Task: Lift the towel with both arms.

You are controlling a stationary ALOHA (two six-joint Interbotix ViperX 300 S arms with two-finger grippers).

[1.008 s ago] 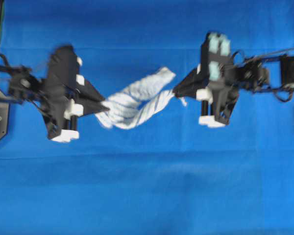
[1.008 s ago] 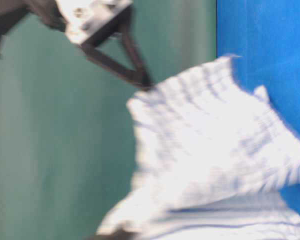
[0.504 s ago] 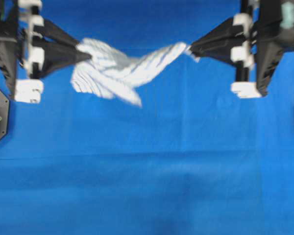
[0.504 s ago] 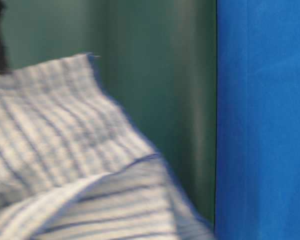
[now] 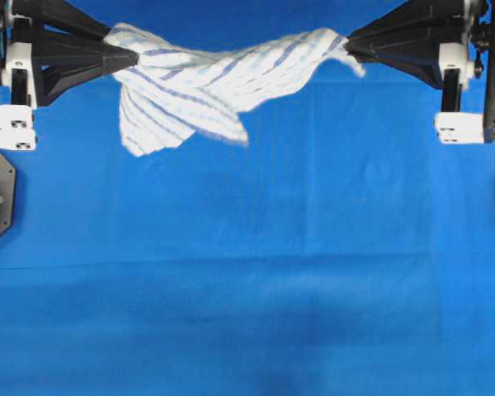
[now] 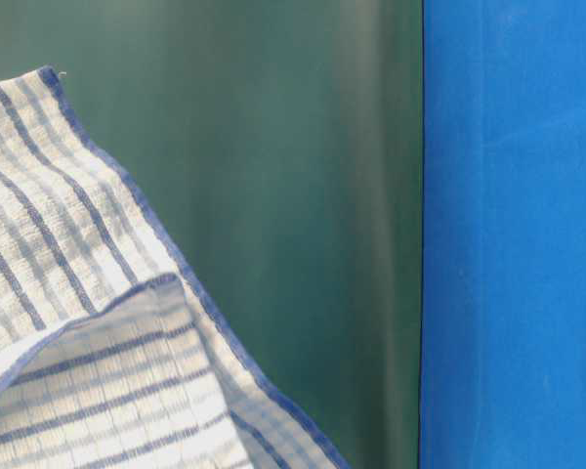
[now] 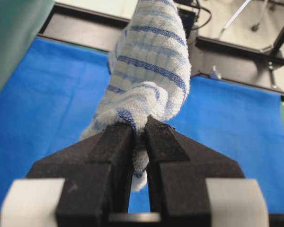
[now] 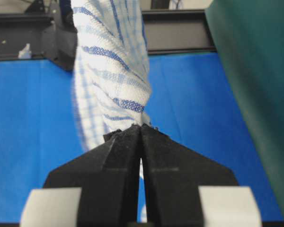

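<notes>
- The bench (image 5: 256,313) is covered in plain blue cloth and fills the overhead view; nothing of the task rests on it.
- The towel (image 5: 206,82) hangs in the air near the top of the overhead view, stretched between the two arms like a twisted rope. A loose flap droops from its left half, and the table-level view shows only a striped corner of it against a green wall.
- The left tool (image 5: 134,56) is pressed together on the towel's left end; the left wrist view shows bunched cloth pinched between its two black fingers (image 7: 111,146).
- The right tool (image 5: 348,45) is pressed together on the right end; its wrist view shows the tips meeting with only a thin fold of cloth caught there.
- The lift looks close to done, since the whole towel seems clear of the bench.
- To finish it well, I would raise both arms at the same pace and keep them level, so neither end is dragged.
- I would not spread the arms further apart: the cloth is already fairly taut, and the right hold is shallow enough that extra pull might slip it out.
- Both pinches should stay firm until the towel is steady.
</notes>
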